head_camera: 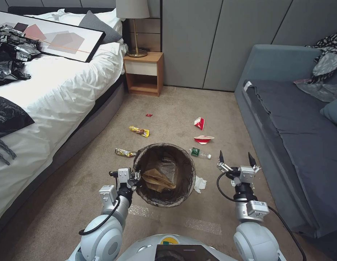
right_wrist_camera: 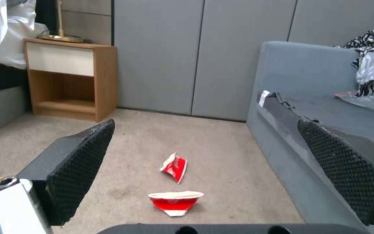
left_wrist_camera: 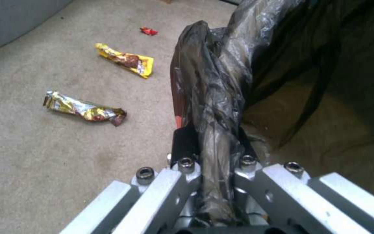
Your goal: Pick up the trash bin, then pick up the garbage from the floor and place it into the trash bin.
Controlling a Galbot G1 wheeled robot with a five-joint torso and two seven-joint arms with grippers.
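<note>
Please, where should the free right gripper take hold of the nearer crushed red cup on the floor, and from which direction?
The right gripper is open and empty, while the left gripper holds the trash bin by its rim. The nearer crushed cup lies flattened on the carpet, white rim up. Probably best to come straight down from above and pinch across its narrow red body.

Thin glossy crinkled plastic on trash bin [head_camera: 165, 174] liner, tan paper inside. Shiny foil snack wrappers [left_wrist_camera: 84, 109]. Waxy paper crushed cups [right_wrist_camera: 175, 201]. Matt short-pile carpet [head_camera: 175, 108]. Brushed metal left gripper [left_wrist_camera: 213, 143]; rough black textured pads [right_wrist_camera: 81, 169] on right gripper [head_camera: 236, 158]. Wood-grain nightstand [head_camera: 144, 73].
</note>
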